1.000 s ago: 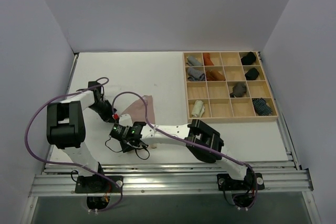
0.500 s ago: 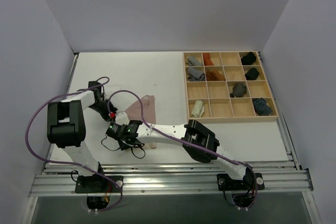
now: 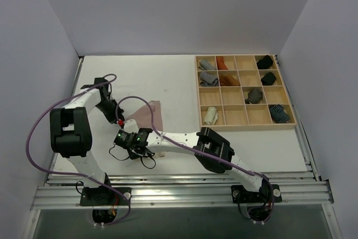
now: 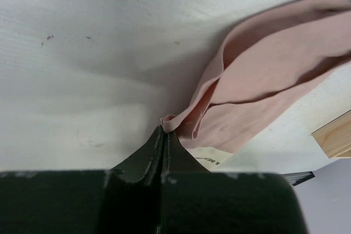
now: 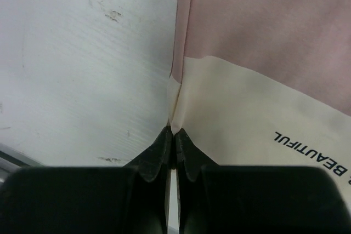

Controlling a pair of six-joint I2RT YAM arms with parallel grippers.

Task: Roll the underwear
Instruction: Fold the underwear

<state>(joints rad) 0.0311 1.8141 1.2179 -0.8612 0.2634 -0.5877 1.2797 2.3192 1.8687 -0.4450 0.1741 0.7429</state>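
Note:
The dusty pink underwear (image 3: 148, 115) with a beige band lies on the white table left of centre. My left gripper (image 3: 118, 121) is shut on a pink corner of it (image 4: 171, 122), and the cloth stretches away up to the right in the left wrist view (image 4: 263, 75). My right gripper (image 3: 134, 141) is shut on the edge of the beige printed band (image 5: 176, 114), with the pink part (image 5: 263, 26) beyond it. The pale yellow-green brief sits rolled in the tray (image 3: 211, 116).
A wooden compartment tray (image 3: 243, 92) stands at the right, holding grey, rust, black and blue-striped rolls. Purple cables loop by the left arm (image 3: 67, 132). The table's near edge and rails lie nearer to me than the grippers.
Both grippers have closed with the pink underwear pinched in them; the left gripper moved a little farther up the table and the cloth is pulled tauter.

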